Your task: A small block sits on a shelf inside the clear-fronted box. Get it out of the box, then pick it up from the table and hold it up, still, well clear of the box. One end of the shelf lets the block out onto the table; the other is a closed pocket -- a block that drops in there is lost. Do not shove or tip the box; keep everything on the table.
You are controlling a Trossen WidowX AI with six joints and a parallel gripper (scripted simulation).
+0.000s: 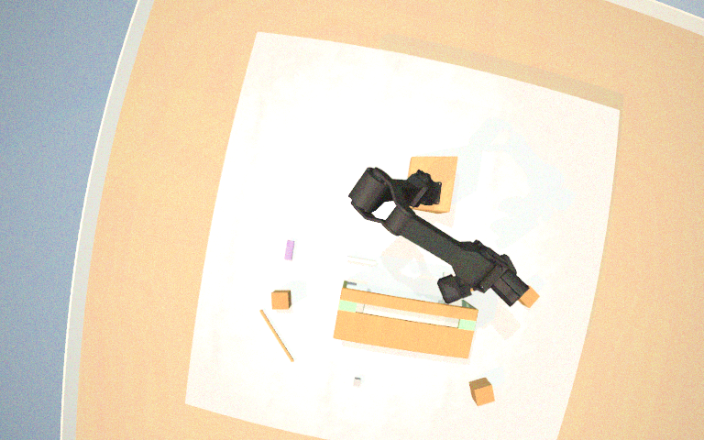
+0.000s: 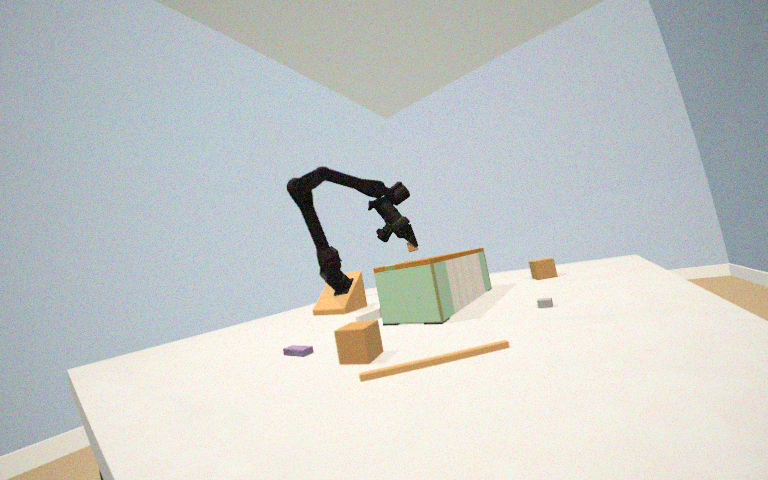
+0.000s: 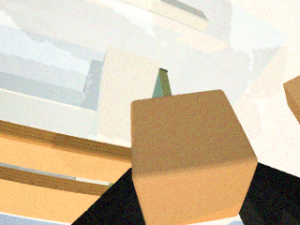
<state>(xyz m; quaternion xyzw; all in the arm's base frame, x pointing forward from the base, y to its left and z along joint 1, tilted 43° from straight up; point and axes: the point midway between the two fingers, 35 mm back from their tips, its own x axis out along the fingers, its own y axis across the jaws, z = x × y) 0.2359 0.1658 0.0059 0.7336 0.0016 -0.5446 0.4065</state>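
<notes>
My gripper [image 1: 524, 297] [image 2: 410, 243] is shut on a small orange block [image 1: 529, 297] [image 2: 412, 246] [image 3: 192, 155]. It holds the block in the air, above the table and beside the right end of the box [image 1: 404, 332] [image 2: 430, 283]. The box has an orange top and green end walls. In the wrist view the block fills the middle of the frame between the dark fingers, with the box's orange top [image 3: 52, 159] below it at the left.
An orange cube [image 1: 280, 299] [image 2: 357, 341], a thin orange stick [image 1: 276, 335] [image 2: 433, 360] and a purple slab [image 1: 290, 249] [image 2: 297, 350] lie left of the box. Another orange cube [image 1: 481, 390] [image 2: 542, 268] and a small grey piece [image 1: 357, 381] [image 2: 544, 302] lie nearby. The arm's base stands on an orange wedge [image 1: 441, 176] [image 2: 339, 297].
</notes>
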